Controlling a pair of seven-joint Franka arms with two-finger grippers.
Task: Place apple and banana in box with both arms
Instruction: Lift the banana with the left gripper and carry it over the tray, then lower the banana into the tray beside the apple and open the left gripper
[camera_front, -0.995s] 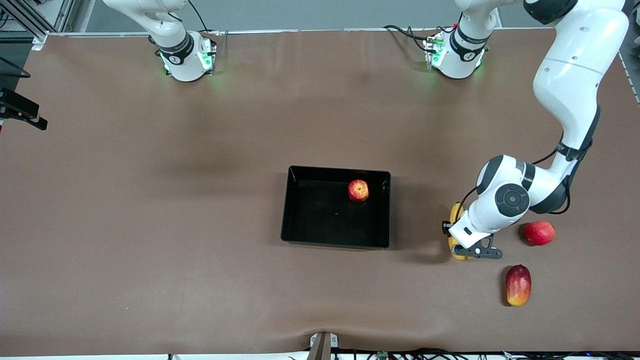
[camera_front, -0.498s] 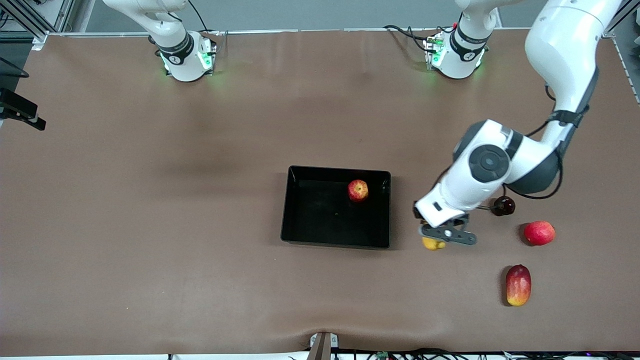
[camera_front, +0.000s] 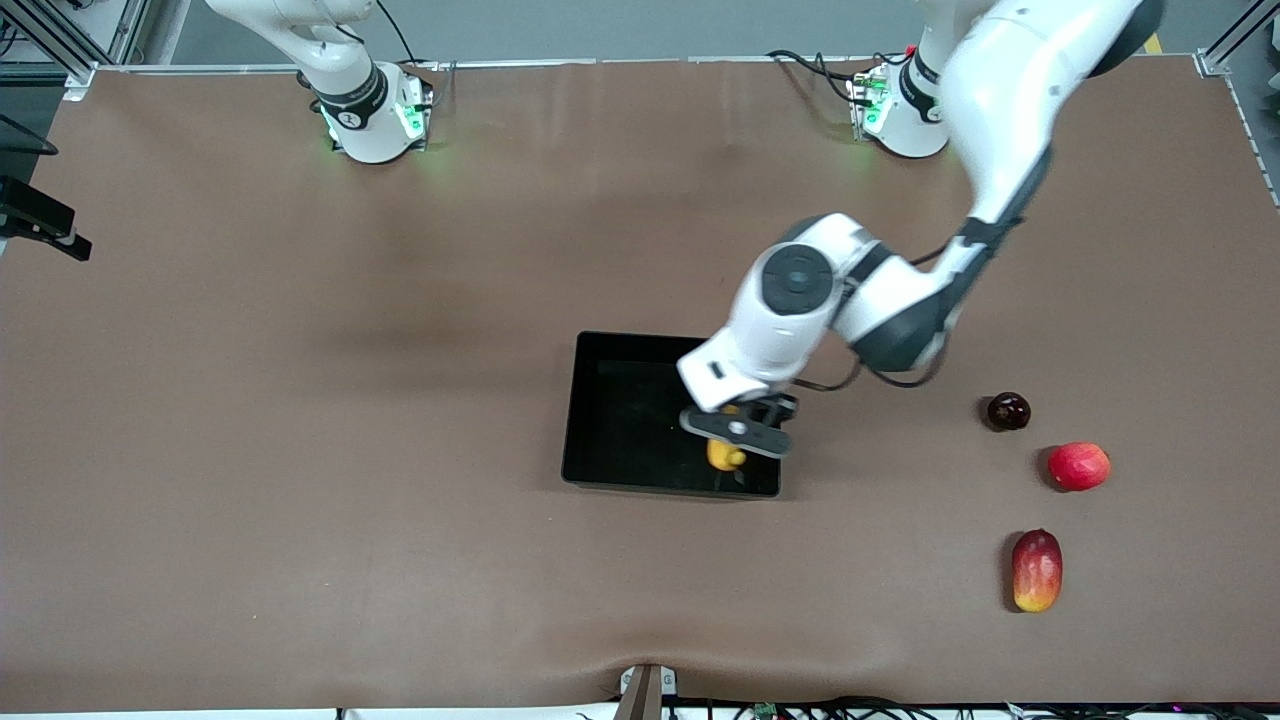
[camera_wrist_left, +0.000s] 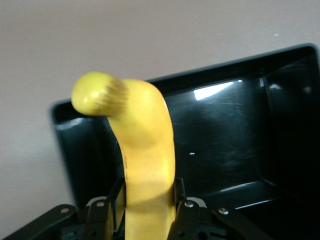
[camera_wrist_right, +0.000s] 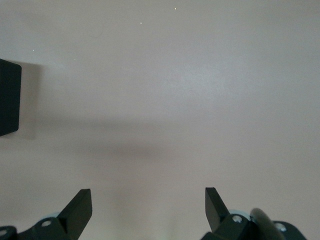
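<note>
1. Brown tabletop (camera_front: 300, 420) spreads under both arms; the left claw (camera_front: 735, 432) now hangs over the box (camera_front: 600, 420), where a second ago it was beside the round red fruit (camera_front: 1078, 466).
2. It pinches the banana (camera_wrist_left: 145, 165) around its middle, long axis roughly level, one tip pointing toward the box's front edge.
3. Release looks close.
4. The apple cannot be seen, hidden under the arm.
5. The right claw (camera_wrist_right: 149, 210) waits, spread, over bare tabletop.

Even overhead light – soft shadows; glare on box (camera_wrist_left: 220, 90) wall; banana (camera_wrist_left: 145, 165) tip blurred.
</note>
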